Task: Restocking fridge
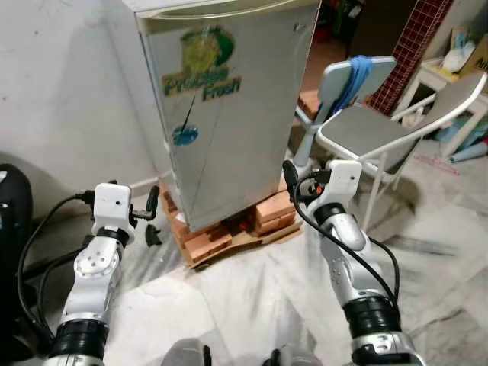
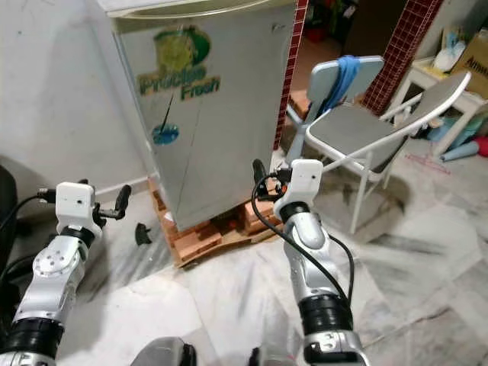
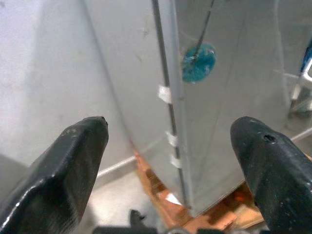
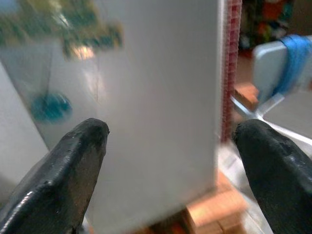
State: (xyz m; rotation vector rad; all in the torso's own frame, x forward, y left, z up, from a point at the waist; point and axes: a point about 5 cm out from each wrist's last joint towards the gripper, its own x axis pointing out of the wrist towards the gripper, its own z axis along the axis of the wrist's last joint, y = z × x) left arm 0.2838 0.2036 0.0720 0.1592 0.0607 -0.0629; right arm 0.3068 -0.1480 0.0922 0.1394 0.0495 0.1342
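So the fridge [image 1: 229, 114] is shut, propped on bricks [image 1: 229, 229] straight ahead of both grippers. Left gripper [image 1: 151, 217] and right gripper [image 1: 293, 183] are both spread wide, holding nothing, near the door's lower corners. I'd guess the steel door is stiff, slick and sealed tight, so hook its right edge beside the right gripper and pull.

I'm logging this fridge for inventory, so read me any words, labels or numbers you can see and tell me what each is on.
"Fresh": on the green sticker on the fridge door; the word above it is too blurred to read for sure.
Partial lettering on the cardboard box at the right edge: cut off, starting "Am".
No other text is legible.
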